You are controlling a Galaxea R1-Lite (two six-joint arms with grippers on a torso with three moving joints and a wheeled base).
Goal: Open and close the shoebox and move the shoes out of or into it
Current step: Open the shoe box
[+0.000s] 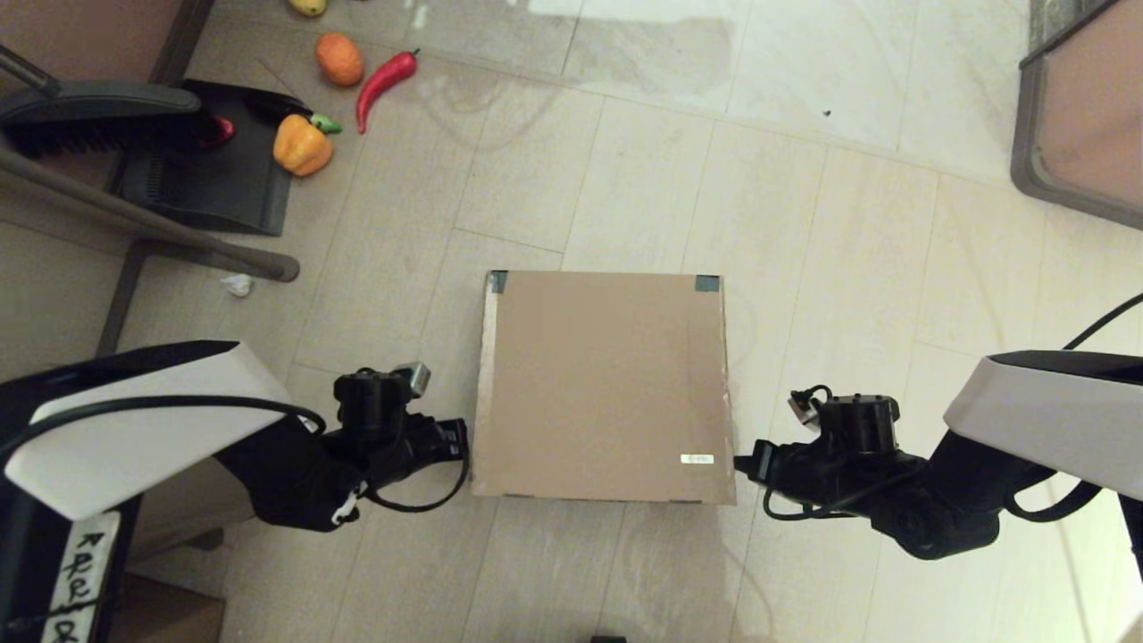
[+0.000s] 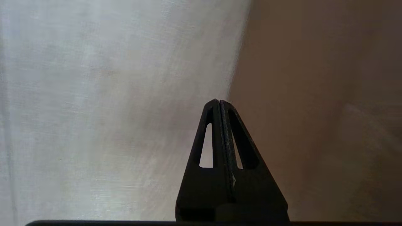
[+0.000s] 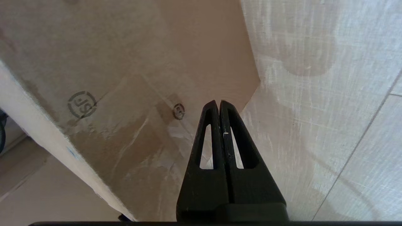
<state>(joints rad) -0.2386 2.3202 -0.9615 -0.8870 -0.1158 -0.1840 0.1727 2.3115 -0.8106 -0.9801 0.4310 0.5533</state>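
The shoebox (image 1: 603,384) lies closed on the tiled floor, a plain brown lid with two dark tape corners at its far edge and a small white label (image 1: 696,459) near the front right. My left gripper (image 1: 464,439) is shut, its tip at the box's left side wall (image 2: 314,94) near the front corner. My right gripper (image 1: 739,466) is shut too, its tip against the right side wall (image 3: 125,78) near the front corner. In the wrist views each gripper (image 2: 219,101) (image 3: 219,102) holds nothing. The shoes are out of view.
Far left on the floor stand a black dustpan (image 1: 210,174) with a brush (image 1: 98,121), an orange bell pepper (image 1: 302,145), a red chilli (image 1: 384,82) and an orange fruit (image 1: 339,58). A crumpled paper scrap (image 1: 237,284) lies near a metal leg. A grey-framed piece stands far right (image 1: 1072,134).
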